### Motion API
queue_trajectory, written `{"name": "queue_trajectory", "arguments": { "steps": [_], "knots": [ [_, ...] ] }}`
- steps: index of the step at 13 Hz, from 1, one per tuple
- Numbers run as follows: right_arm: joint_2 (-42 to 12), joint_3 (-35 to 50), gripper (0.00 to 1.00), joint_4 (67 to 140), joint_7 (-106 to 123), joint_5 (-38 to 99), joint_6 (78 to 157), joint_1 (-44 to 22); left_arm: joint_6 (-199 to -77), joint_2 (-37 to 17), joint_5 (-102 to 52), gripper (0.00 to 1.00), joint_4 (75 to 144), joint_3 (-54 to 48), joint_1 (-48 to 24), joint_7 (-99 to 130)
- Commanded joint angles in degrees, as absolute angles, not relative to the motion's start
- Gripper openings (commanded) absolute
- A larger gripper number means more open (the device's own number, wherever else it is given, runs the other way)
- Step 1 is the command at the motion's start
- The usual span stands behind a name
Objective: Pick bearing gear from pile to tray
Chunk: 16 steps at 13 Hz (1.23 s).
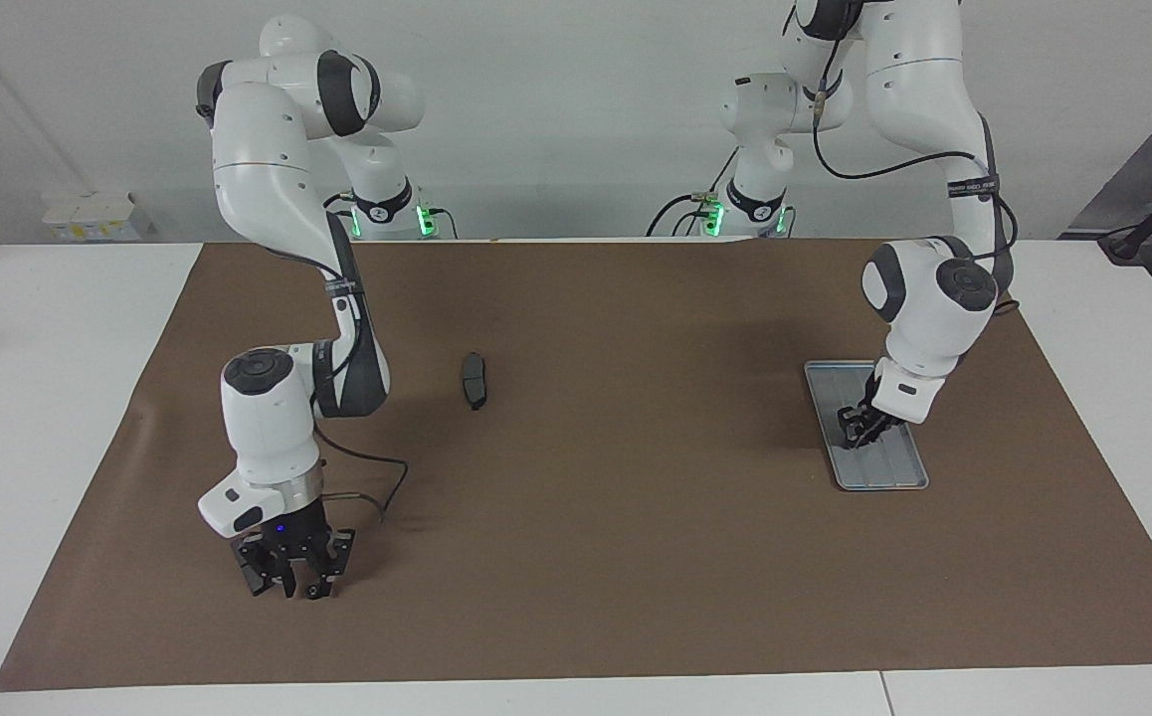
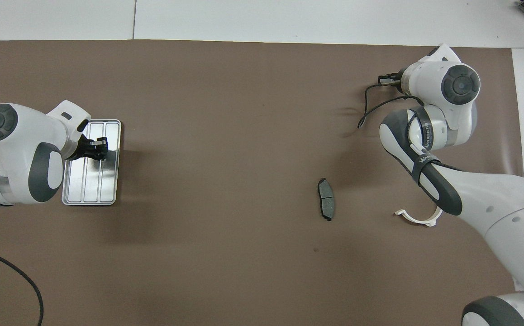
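Observation:
The silver-grey ridged tray (image 1: 884,469) lies on the brown mat toward the left arm's end and also shows in the overhead view (image 2: 91,184). My left gripper (image 1: 860,426) is low over the tray, seen from above too (image 2: 97,148). My right gripper (image 1: 292,577) is open, pointing down just above the mat toward the right arm's end, with nothing visible in it. From the pile I see one dark grey brake-pad piece (image 1: 475,380) (image 2: 326,204) and a white half-ring bracket (image 2: 418,218). No black gears show on the mat.
The brown mat (image 1: 636,557) covers most of the white table. The right arm's forearm partly covers the bracket in the overhead view, and its wrist partly hides its own gripper there. A black cable (image 1: 377,477) hangs beside the right wrist.

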<state>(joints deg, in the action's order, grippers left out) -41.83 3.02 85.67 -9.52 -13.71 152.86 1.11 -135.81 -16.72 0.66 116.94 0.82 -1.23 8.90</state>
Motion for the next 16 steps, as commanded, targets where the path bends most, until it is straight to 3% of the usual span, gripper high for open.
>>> {"name": "queue_trajectory", "arguments": {
  "steps": [1, 2, 3, 7, 16],
  "knots": [
    [-41.92, 3.60, 0.35, 86.40, -9.76, -13.62, 154.69, 1.85, -132.54, -14.41, 0.09, 0.09, 118.65, 1.14, -1.32, 7.47],
    [-41.92, 3.60, 0.32, 86.40, -9.76, -13.62, 154.69, 1.85, -132.89, -14.41, 0.09, 0.58, 118.74, 1.14, -1.32, 7.38],
    [-41.92, 3.60, 0.31, 86.40, -9.76, -13.62, 154.60, 1.85, -132.80, -14.41, 0.09, 1.00, 118.57, 1.14, -1.32, 6.86],
    [-41.92, 3.60, 0.22, 86.31, -9.67, -13.62, 154.69, 1.85, -128.69, -11.35, 0.09, 1.00, 115.24, 1.14, -1.23, 6.68],
    [-41.92, 4.22, 0.07, 85.52, -9.67, -13.71, 154.60, 0.53, -104.79, -8.09, 0.09, 1.00, 97.92, 0.27, -2.20, 7.56]
  ]
}}
